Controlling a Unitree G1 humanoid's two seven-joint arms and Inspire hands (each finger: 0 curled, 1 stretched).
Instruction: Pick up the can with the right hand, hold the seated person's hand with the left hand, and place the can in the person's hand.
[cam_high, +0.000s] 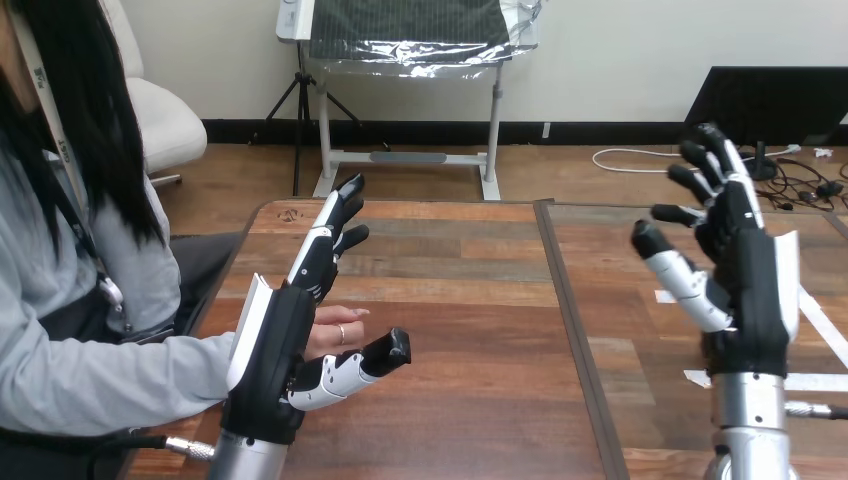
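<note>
Fingers (335, 225) of the left hand (275, 345) first: straight, stretched up over the worktop (470, 300), curled round nothing. Thumb (350, 372) out sideways, well above the worktop where the person's hand (338, 328) rests. Palm turned edge-up toward that hand, higher than it. Touching or not? Cannot tell, and no clasp to be seen. Reads as an open hand held still in the air while the person's hand rests on the worktop, not yet a hold.

Across to the fingers (715, 160) of the right hand (750, 290) — spread wide, loosely bent, nothing between them and the thumb. Held high over the worktop, well apart from the person's hand, open as if ready to reach. No can in either robot hand, none in the person's hand; the can's whereabouts, cannot tell. Judging by that, pick-up not yet done, handover some way off.
</note>
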